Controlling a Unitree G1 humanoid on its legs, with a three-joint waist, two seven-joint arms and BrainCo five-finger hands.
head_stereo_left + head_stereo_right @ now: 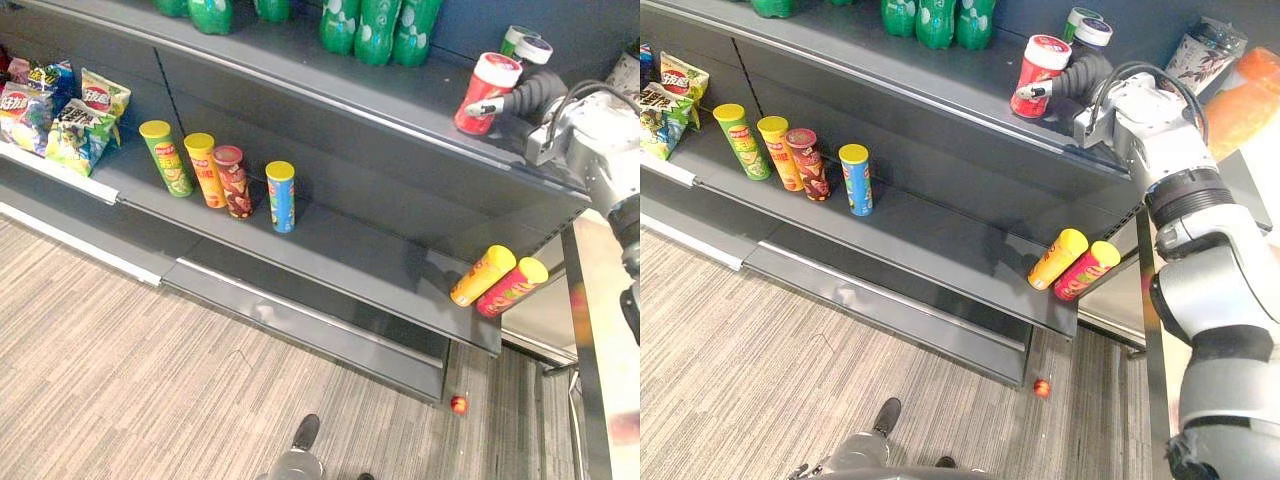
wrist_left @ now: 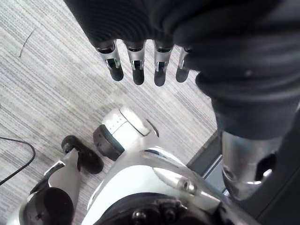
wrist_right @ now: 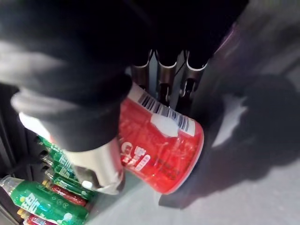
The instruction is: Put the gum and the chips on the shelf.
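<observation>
We log right hand (image 1: 520,98) curled round red gum canister (image 1: 487,88), at upper shelf (image 1: 290,60) front edge, left hand (image 2: 136,65) fingers loosely straight over floor (image 2: 61,79).

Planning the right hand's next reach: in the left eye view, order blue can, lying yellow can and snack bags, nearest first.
From the right hand, holding the red tub:
1. lying yellow can, right end below.
2. blue can, mid-shelf.
3. snack bags, far left.
</observation>
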